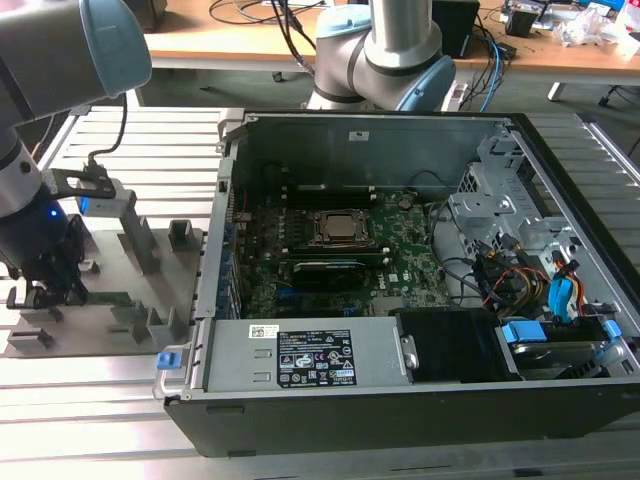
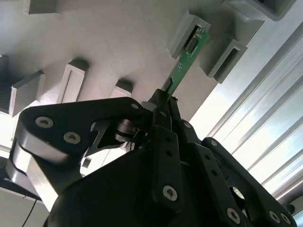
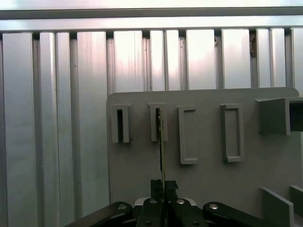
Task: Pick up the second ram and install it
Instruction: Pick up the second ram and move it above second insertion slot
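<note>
The pincer (image 3: 163,185) was pinched shut on the near end of the ram stick (image 2: 182,71), its two fingertips (image 3: 155,185) pressed one to each flat face of the board. In the exterior view the pincer (image 1: 42,293) hung low over a grey plate (image 1: 110,322) at the exterior view's left. The wrist pointed steeply down from the arm (image 1: 60,50), whose upper part was cut off by the picture's edge.

The stick was a thin, narrow green board standing on edge, with a small dark chip and pale solder marks on the face seen in the second wrist view. Its far end was just above a slotted grey block (image 2: 185,29) on the plate. In the first wrist view it showed edge-on as a fine line (image 3: 161,142) running from the pincer to that block (image 3: 154,123), so its face could not be seen there.

The near end was hidden between the fingertips. The plate lay on a ribbed metal table (image 3: 57,118), beside the open computer case (image 1: 400,425).
</note>
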Robot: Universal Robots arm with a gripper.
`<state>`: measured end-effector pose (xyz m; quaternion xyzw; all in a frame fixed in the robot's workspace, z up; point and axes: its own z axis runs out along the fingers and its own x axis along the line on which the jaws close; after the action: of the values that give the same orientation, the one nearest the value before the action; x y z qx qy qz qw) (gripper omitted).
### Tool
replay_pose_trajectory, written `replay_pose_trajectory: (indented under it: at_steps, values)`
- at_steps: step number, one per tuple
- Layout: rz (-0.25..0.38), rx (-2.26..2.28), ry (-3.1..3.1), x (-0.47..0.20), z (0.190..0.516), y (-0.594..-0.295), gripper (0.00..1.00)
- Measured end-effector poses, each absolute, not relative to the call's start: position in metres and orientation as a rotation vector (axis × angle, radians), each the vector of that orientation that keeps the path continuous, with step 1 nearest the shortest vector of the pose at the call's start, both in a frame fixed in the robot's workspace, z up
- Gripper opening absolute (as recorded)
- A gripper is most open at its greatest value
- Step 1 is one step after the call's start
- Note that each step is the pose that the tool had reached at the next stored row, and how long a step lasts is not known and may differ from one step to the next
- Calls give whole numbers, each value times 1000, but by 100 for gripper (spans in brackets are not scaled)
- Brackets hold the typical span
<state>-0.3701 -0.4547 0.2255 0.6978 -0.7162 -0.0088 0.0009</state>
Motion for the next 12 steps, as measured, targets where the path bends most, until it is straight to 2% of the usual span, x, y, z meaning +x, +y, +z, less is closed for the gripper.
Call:
replay_pose_trajectory:
  at_steps: [12]
  values:
    - [-28, 2191, -2249, -370, 247, -455, 14]
